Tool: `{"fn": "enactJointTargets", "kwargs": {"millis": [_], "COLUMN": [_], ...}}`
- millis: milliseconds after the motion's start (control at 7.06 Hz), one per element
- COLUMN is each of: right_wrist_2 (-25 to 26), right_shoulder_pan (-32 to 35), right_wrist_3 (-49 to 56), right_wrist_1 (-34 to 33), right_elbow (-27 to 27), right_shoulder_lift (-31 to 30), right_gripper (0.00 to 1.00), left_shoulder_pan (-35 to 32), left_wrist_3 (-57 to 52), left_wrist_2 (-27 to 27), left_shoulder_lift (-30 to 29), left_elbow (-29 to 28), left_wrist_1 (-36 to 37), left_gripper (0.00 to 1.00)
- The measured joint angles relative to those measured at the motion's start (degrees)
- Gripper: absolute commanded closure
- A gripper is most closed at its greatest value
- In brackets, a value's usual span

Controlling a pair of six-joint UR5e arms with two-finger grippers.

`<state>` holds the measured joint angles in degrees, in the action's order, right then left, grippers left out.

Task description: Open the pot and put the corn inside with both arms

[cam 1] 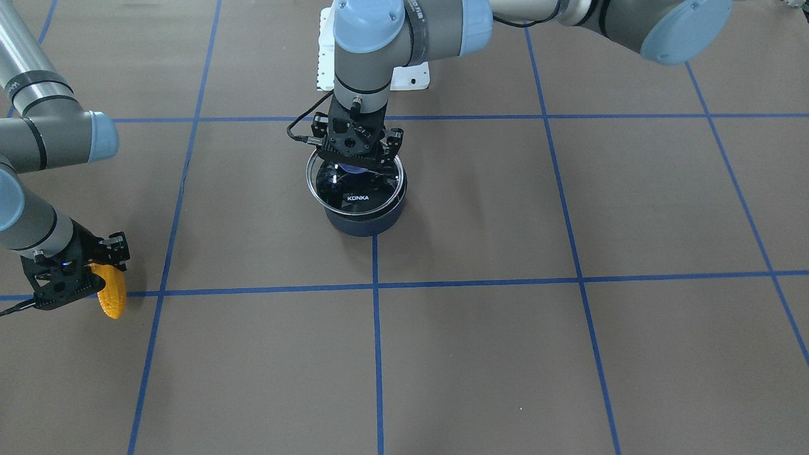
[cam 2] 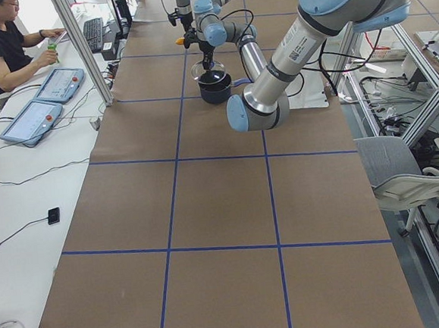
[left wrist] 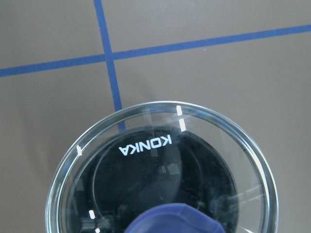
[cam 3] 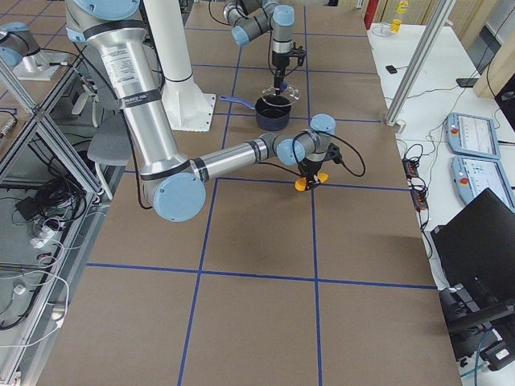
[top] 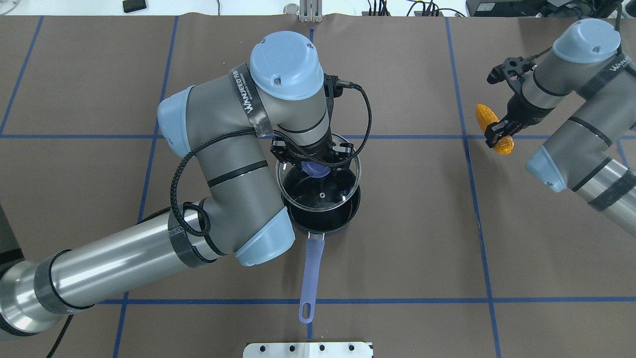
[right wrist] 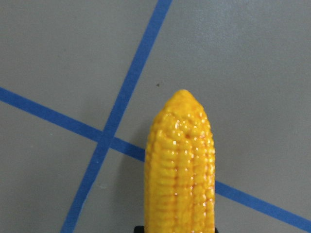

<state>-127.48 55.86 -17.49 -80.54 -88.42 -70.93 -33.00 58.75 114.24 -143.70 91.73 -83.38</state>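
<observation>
Pot opening is in hand: the lid [cam 1: 357, 194] is pinched by its knob in the closed left fingers [cam 1: 393, 144], tilted just above the pot [cam 1: 363, 224], and the corn [cam 1: 112, 300] is clamped in the right fingers [top: 497, 130] well apart over the worktop [cam 1: 569, 354], so the lid is probably to be carried clear next.

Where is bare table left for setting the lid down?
Free: the table on the operators' side of the pot, and between pot and corn. Crowded: by the handle, where the left arm, holding the lid, hangs over.
</observation>
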Motion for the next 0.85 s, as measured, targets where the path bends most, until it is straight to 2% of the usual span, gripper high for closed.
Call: {"fn": "enactJointTargets", "kwargs": {"millis": [283,850], "right_wrist_2": [-2.33,-2.84], "right_shoulder_pan": [-2.29,-11.33], "right_wrist_3": [-5.05,-20.60], "right_wrist_1": [-0.05,-0.05], "right_elbow": [-3.75,-10.54], "right_shoulder_lift": [1.38,7.75], "right_gripper": [0.77,0.77], "left_shoulder_pan": [-2.74,-10.71], "left_wrist_3": [-4.51,-16.18], "left_wrist_2": [0.31,5.81], "left_shoulder_lift": [3.86,10.81], "left_elbow": [2.86,4.59], "left_wrist_1": [0.01,-0.27], "left_gripper": [0.46,0.45]}}
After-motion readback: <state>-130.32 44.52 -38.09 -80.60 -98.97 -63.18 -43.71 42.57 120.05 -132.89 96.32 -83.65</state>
